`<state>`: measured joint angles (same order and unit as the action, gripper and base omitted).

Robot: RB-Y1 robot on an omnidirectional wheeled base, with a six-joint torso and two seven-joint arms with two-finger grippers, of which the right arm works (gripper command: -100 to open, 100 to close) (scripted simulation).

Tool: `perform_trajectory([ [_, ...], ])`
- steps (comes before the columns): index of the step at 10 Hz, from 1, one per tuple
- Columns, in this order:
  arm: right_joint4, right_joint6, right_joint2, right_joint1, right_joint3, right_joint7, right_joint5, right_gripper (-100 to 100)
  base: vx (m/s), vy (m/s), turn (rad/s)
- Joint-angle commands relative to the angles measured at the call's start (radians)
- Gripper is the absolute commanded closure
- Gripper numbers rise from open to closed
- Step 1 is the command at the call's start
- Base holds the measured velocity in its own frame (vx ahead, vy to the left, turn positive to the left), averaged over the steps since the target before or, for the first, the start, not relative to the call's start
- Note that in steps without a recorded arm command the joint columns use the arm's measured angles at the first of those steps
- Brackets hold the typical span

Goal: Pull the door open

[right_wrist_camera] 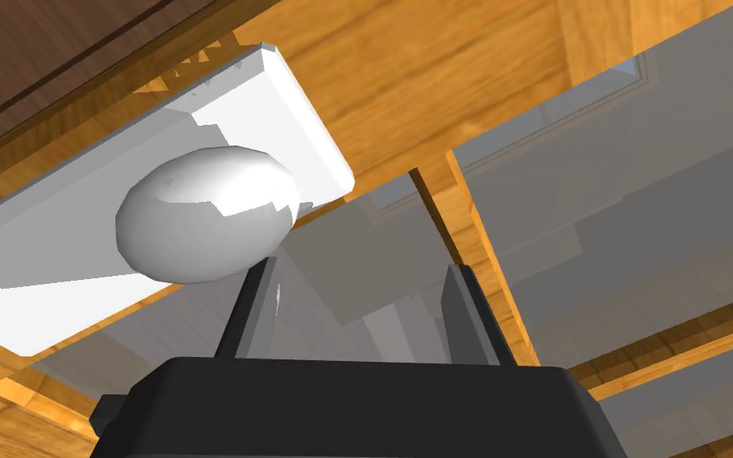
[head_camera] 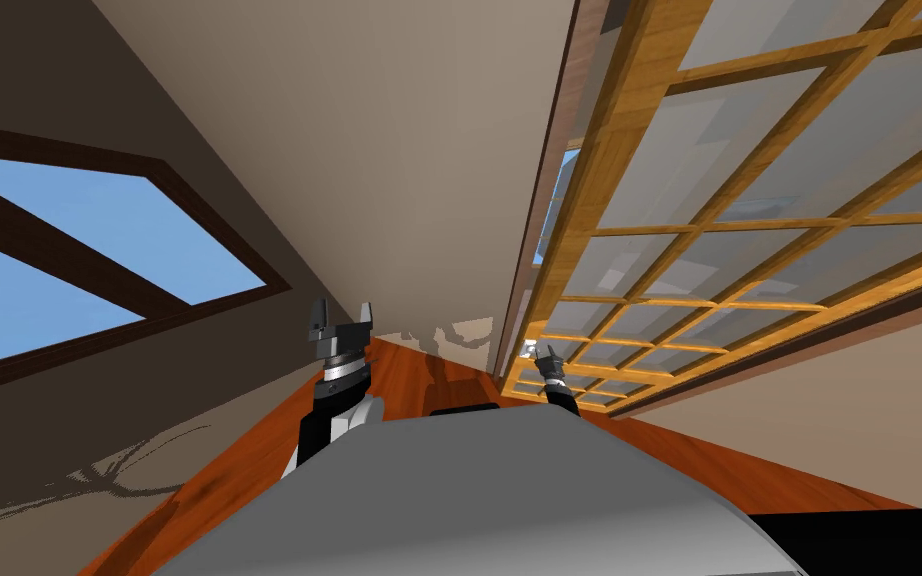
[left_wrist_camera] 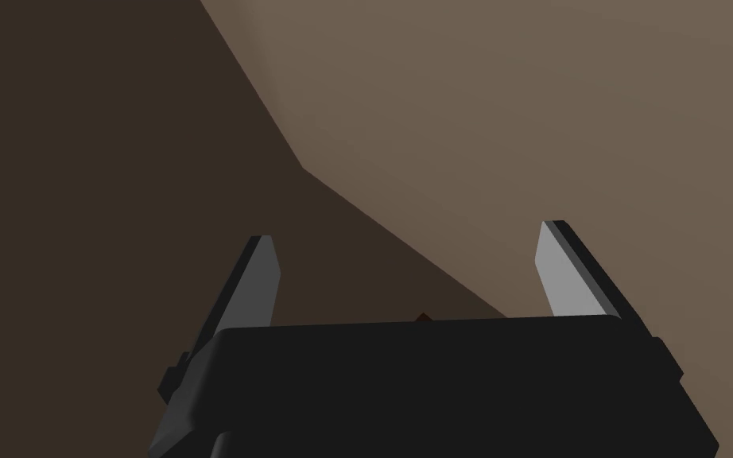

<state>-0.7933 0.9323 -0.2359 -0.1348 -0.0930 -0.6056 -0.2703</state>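
Fingers of right gripper spread, one just beside the round white knob on the glass-paned wooden door; left gripper open too.

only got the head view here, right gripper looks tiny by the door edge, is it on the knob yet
Observer: Not yet. The right wrist view shows the right gripper open, with only glass beyond the gap. The round white knob sits off to one side, by one fingertip.
Operator: whats the knob mounted on
Observer: A white plate on the wooden frame of the door.
Operator: and the left one
Observer: The left gripper is open with nothing between its fingers, well apart from the door.
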Motion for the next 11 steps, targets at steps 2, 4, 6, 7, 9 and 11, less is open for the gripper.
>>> perform_trajectory([
  [2, -0.005, -0.02, 0.021, 0.011, 0.033, -0.072, -0.026, -100, -0.057, -0.005, 0.014],
  [4, -0.007, -0.025, 0.024, 0.014, 0.042, -0.123, -0.047, -100, -0.046, -0.005, 0.028],
  [6, -0.009, -0.03, 0.028, 0.018, 0.051, -0.164, -0.069, -100, -0.071, -0.016, 0.051],
  [7, -0.012, -0.035, 0.032, 0.022, 0.061, -0.196, -0.091, -100, -0.057, -0.018, 0.045],
  [9, -0.014, -0.04, 0.036, 0.026, 0.07, -0.243, -0.112, -100, -0.043, -0.003, 0.016],
  [11, -0.014, -0.04, 0.036, 0.026, 0.07, -0.247, -0.112, -100, -0.031, -0.005, 0.011],
])
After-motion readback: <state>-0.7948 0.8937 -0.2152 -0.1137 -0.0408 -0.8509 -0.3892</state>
